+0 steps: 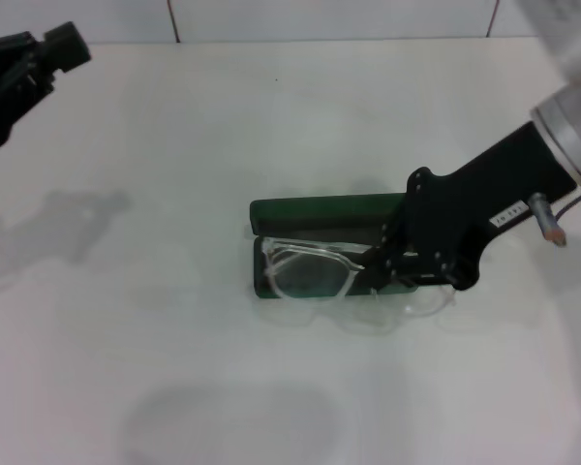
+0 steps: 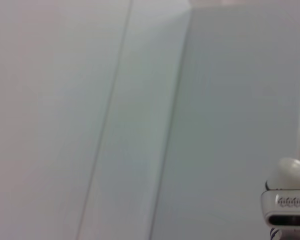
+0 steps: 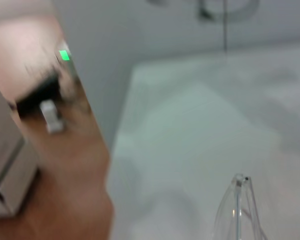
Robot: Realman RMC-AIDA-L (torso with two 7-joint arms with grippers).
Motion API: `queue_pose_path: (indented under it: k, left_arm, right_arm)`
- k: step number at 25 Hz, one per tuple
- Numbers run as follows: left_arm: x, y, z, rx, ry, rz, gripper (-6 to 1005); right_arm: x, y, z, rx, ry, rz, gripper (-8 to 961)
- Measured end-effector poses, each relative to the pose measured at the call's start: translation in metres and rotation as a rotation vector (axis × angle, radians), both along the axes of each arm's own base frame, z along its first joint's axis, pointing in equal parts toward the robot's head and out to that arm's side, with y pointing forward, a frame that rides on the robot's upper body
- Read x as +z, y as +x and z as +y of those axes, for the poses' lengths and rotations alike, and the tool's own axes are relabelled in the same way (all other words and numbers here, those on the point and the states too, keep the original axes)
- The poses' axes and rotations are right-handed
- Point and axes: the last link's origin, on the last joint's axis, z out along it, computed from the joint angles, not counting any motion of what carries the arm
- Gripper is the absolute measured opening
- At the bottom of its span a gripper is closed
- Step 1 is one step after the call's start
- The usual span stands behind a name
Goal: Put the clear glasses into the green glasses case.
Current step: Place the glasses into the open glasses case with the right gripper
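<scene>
**Right gripper at the open case, glasses held in the air above it**

The green glasses case (image 1: 320, 209) sits open near the middle of the white table (image 1: 174, 339), lid raised on the far side; the clear glasses (image 1: 308, 273) hang in the air over its near part, one lens over the dark lining, the frame's lower rim and the other lens reaching past the front edge above the table surface; the right gripper (image 1: 387, 263) reaches in from the right, over the case's right end and overlapping the glasses' bridge and right lens; its black body hides the fingertips, so I cannot tell how wide the fingers stand, but they grip the frame; in the right wrist view only a clear arm tip of the glasses (image 3: 238, 200) shows against the table.

The left gripper (image 1: 63, 44) is held up at the far left corner, well apart from the case.

Open table lies on every side of the case: wide to the left, broad in front, and a band behind up to the table's far edge at the wall (image 1: 329, 19).
</scene>
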Motion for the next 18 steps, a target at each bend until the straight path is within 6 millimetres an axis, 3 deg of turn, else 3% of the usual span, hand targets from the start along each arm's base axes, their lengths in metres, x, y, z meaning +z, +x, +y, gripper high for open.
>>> queue_pose_path:
  k: [6,18]
  left_arm:
    - [-0.002,-0.006,-0.004,0.030,0.018,-0.011,56]
    - [-0.008,-0.011,-0.009,0.059,0.018,-0.032,55]
  right_arm:
    - [-0.016,-0.022,0.018,-0.026,0.008,-0.235,59]
    - [-0.053,-0.030,0.030,0.053,0.001,-0.427,59]
